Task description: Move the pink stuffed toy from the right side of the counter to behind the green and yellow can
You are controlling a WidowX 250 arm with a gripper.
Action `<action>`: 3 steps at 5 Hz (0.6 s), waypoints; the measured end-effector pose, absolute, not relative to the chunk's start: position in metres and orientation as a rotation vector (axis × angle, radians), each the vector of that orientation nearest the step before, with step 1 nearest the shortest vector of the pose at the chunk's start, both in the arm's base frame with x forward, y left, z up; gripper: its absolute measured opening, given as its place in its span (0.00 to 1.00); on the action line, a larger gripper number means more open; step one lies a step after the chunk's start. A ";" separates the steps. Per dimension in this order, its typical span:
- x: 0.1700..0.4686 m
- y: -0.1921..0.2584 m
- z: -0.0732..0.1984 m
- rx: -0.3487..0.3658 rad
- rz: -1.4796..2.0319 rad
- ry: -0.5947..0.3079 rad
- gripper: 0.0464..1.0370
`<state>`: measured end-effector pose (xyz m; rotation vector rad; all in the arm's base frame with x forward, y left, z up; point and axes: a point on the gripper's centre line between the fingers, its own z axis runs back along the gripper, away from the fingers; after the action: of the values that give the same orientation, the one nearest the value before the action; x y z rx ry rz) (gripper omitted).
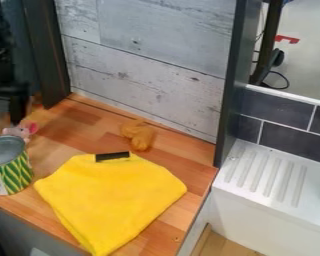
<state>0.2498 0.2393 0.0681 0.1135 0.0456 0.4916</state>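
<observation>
- Yellow cloth point(112, 200) lies on the wooden tabletop point(76, 131), a short black bar point(112, 156) on its far edge.
- Striped can point(16, 172) at the view's left, with a pink-eared toy point(19, 131) just behind it.
- Black tool point(16, 119) hangs close by the toy (clenched or released, I cannot tell).
- Orange-brown lump point(139, 135) between cloth and pale plank wall point(139, 75).
- Right of a dark post point(231, 85): white ridged drainboard point(256, 190), dark tiles point(293, 142), grey floor point(306, 62) beyond, a red object point(287, 39) there.
</observation>
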 end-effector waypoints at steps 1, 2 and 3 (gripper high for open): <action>0.263 0.223 0.100 0.139 0.435 -0.021 0.97; 0.274 0.186 0.116 0.040 0.377 -0.050 0.96; 0.278 0.154 0.114 0.027 0.261 0.002 0.96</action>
<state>0.2781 0.1539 0.1136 0.0272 0.0020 0.2610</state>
